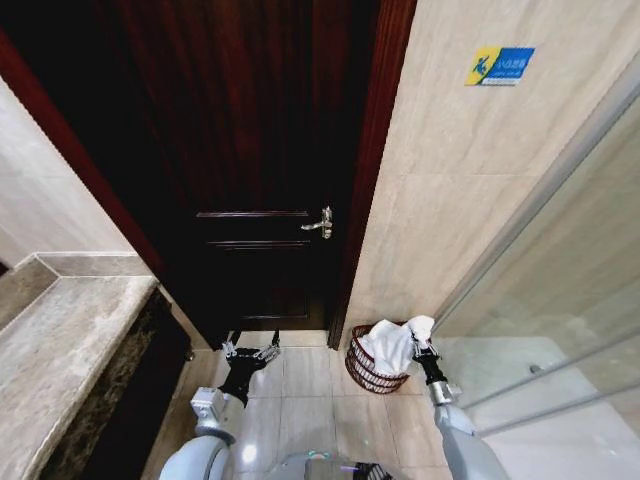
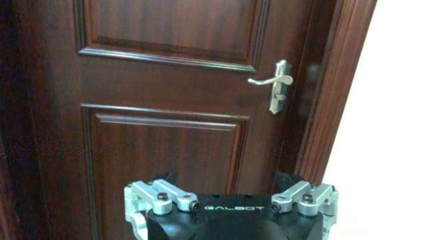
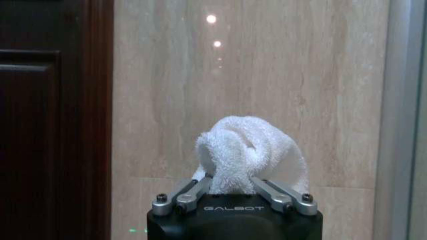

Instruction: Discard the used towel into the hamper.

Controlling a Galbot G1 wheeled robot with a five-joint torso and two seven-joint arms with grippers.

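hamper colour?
Dark red wire hamper, seen best in the head view, with the white towel draped over it.

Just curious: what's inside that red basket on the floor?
A white towel fills the basket, its top pinched by the right gripper. Anything beneath the towel is hidden.

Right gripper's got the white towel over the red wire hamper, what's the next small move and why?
Probably open the right gripper: it is shut on the fluffy white terry towel, which already drapes into the round dark-red wire hamper by the beige tiled wall.
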